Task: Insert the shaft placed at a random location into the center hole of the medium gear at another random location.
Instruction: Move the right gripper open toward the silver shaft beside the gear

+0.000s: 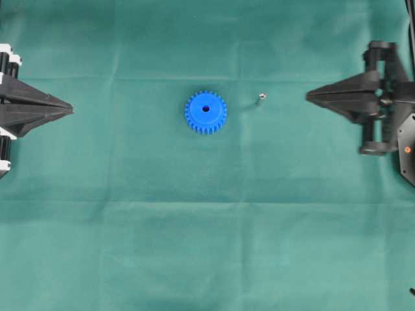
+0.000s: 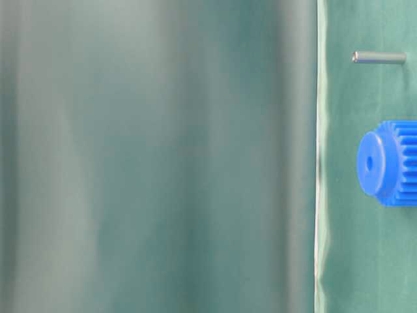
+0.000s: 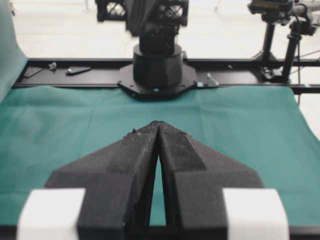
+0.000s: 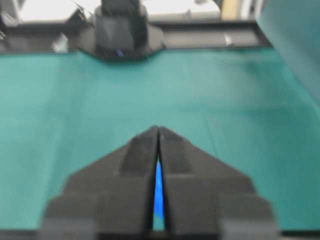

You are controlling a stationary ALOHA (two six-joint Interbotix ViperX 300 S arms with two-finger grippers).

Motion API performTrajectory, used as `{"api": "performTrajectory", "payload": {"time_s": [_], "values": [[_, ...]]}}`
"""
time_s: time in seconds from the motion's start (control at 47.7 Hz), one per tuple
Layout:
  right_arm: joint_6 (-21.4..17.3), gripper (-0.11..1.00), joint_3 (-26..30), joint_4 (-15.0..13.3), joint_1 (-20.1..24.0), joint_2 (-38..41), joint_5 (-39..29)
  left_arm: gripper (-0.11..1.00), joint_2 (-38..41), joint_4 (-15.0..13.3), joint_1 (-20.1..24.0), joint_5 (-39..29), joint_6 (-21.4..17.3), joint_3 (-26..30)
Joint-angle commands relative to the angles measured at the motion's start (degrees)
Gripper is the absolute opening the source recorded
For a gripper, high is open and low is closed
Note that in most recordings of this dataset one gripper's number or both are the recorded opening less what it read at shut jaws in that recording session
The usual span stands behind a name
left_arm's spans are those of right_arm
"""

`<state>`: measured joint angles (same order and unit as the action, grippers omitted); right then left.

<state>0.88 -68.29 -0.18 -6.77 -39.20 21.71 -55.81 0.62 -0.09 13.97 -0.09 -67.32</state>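
Presently, right gripper (image 1: 310, 96): jaws pressed tip to tip, nothing held; moving inward from the right edge of the overhead view, pointing inward toward the work.
Left gripper (image 1: 69, 109): likewise clenched and empty in its wrist view; parked at the left edge, well apart from both parts.
Shaft (image 1: 261, 98): seen standing on end on the cloth, between the right gripper and the gear, nearer the gear; shown sticking out from the cloth in the table-level view, free of all contact.
Medium gear (image 1: 205, 112): laid flat, hub uppermost, near the middle of the cloth; center hole (image 1: 206, 109) seen open and unobstructed.
Step in hand: judged to be the approach to the shaft, already under way; the jaws are to be parted before descent, the pin taken squarely across its upper part so that the lower end is left free, and a sideways knock avoided, since so slender an upright pin may be toppled easily.
Surroundings: green cloth (image 1: 207, 246) with fold creases; no obstacle is seen between gripper, pin and gear.
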Motion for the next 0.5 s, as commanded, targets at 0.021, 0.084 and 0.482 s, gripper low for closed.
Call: {"api": "performTrajectory", "payload": {"time_s": [0.021,0.084,0.482], "values": [[0.44,0.27,0.7,0.0,-1.85,5.89,2.64,0.0,0.44,0.18,0.09,-0.09,-0.09,1.41],[0.53,0.45,0.79,0.0,-3.16,9.84,3.69,0.0,0.44,0.18,0.09,-0.26,0.0,1.41],[0.88,0.76,1.58,0.7,-7.38,34.01,20.83,0.0,0.62,0.18,0.18,-0.62,0.09,1.23]]}}
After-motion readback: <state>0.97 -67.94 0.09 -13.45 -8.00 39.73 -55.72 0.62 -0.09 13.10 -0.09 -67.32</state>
